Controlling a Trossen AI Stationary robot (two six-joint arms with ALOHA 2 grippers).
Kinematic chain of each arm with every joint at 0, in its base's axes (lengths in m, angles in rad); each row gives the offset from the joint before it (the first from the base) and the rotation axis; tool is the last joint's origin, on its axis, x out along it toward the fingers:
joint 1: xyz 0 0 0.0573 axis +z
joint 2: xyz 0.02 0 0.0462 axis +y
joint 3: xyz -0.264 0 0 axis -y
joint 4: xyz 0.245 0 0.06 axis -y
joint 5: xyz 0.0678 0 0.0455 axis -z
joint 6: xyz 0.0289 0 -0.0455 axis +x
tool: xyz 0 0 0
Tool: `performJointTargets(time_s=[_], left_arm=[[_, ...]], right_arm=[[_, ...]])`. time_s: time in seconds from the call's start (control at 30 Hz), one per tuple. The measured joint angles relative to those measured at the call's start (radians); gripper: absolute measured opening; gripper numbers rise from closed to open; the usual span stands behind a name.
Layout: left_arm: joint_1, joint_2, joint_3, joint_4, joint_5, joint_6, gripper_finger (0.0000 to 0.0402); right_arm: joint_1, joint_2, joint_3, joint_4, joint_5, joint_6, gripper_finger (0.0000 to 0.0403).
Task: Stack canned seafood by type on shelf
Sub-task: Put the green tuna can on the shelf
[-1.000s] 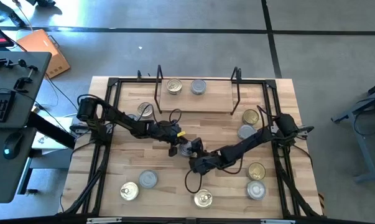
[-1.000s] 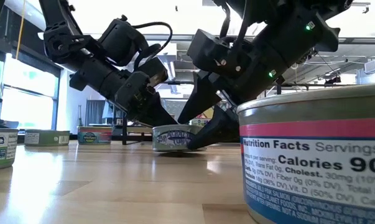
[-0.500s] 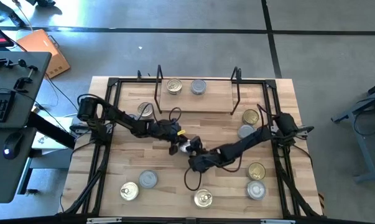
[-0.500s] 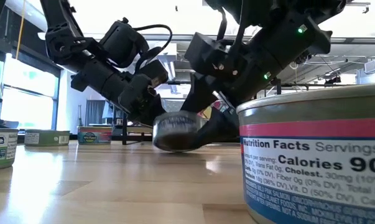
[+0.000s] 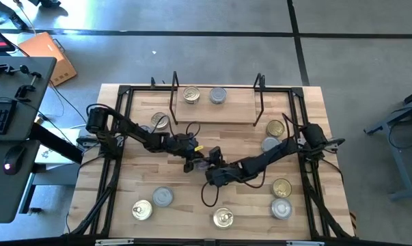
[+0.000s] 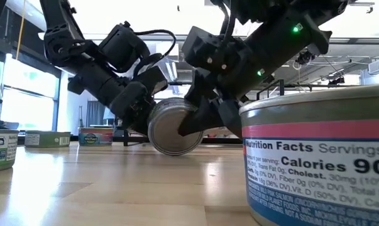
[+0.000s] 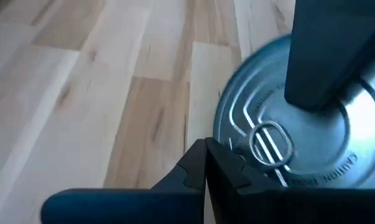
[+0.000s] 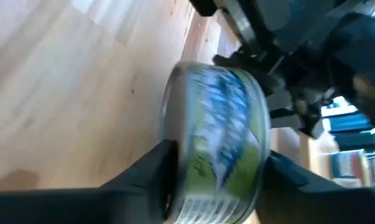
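A small tin with a silver pull-tab lid and a blue-green label (image 5: pixel 202 163) is at mid-table, tipped onto its side between my two grippers. My right gripper (image 5: pixel 211 161) is shut on it. My left gripper (image 5: pixel 190 162) is shut, and its tip (image 7: pixel 215 168) sits at the lid's rim (image 7: pixel 232 144); whether it touches is unclear. In the low view the tin (image 6: pixel 172 129) turns a plain flat face toward the near edge. The shelf (image 5: pixel 216 113) stands at the far edge and carries a gold-lidded can (image 5: pixel 191 95) and a silver one (image 5: pixel 218 96). My right gripper pinches the tin between its two fingers, one on each flat end: one finger (image 7: pixel 324 56) lies across the pull-tab lid, the other (image 6: pixel 195 119) on the bottom. It comes slanting down from the table's right. The tin is on edge, low at the tabletop.
Loose cans lie around: two left of the shelf (image 5: pixel 160 121), two on the right (image 5: pixel 275 128) (image 5: pixel 270 144), several along the near edge (image 5: pixel 162 197) (image 5: pixel 223 219) (image 5: pixel 282 187). A large can (image 6: pixel 315 163) fills the low view's foreground. A black frame (image 5: pixel 124 137) borders the table.
The tin lay flat on the table a second ago. My right gripper has turned and tipped it up, so it is now on edge with a flat face toward the near edge. Both grippers have stayed close together at mid-table.
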Motion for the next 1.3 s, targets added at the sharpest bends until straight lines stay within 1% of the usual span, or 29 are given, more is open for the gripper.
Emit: performJointTargets(time_s=[0.03, 0.07, 0.2, 0.3, 0.4, 0.5, 0.57, 0.67, 0.77, 0.93, 1.1, 1.23, 1.3], left_arm=[[0.0, -0.001, 0.0, 0.003, -0.003, 0.0, 0.0], [0.0, -0.001, 0.0, 0.003, -0.004, -0.001, 0.0], [0.0, 0.0, -0.001, -0.014, -0.02, -0.001, 0.0], [-0.005, -0.032, -0.001, -0.045, -0.028, 0.002, 0.0], [-0.023, -0.096, -0.004, -0.131, -0.059, 0.005, 0.0], [-0.051, -0.174, -0.004, -0.201, -0.127, 0.028, 0.0], [-0.074, -0.228, -0.003, -0.242, -0.18, 0.029, 0.0], [-0.114, -0.307, -0.003, -0.316, -0.228, 0.044, 0.0], [-0.162, -0.376, -0.002, -0.346, -0.252, 0.047, 0.0], [-0.237, -0.441, -0.002, -0.371, -0.276, 0.066, 0.0], [-0.285, -0.447, -0.001, -0.373, -0.38, 0.089, 0.0], [-0.293, -0.445, 0.0, -0.373, -0.389, 0.092, 0.0], [-0.293, -0.445, 0.0, -0.373, -0.388, 0.092, 0.0]], right_arm=[[0.001, 0.0, 0.0, -0.003, -0.003, 0.021, 0.0131], [0.004, 0.0, -0.001, -0.006, -0.003, 0.035, 0.0123], [0.025, -0.001, -0.001, -0.005, -0.004, 0.105, 0.0123], [0.05, -0.03, -0.001, -0.051, 0.044, 0.181, 0.0123], [0.071, -0.087, 0.015, -0.172, 0.151, 0.266, 0.0123], [0.072, -0.135, 0.066, -0.38, 0.256, 0.371, 0.0123], [0.052, -0.151, 0.111, -0.537, 0.284, 0.445, 0.0123], [-0.014, -0.156, 0.161, -0.723, 0.295, 0.552, 0.0123], [-0.1, -0.156, 0.17, -0.786, 0.303, 0.588, 0.0123], [-0.257, -0.156, 0.168, -0.804, 0.301, 0.565, 0.0123], [-0.39, -0.156, 0.168, -0.803, 0.287, 0.488, 0.0123], [-0.468, -0.144, 0.168, -0.802, 0.248, 0.438, 0.0123], [-0.498, -0.135, 0.168, -0.8, 0.219, 0.385, 0.0123]])
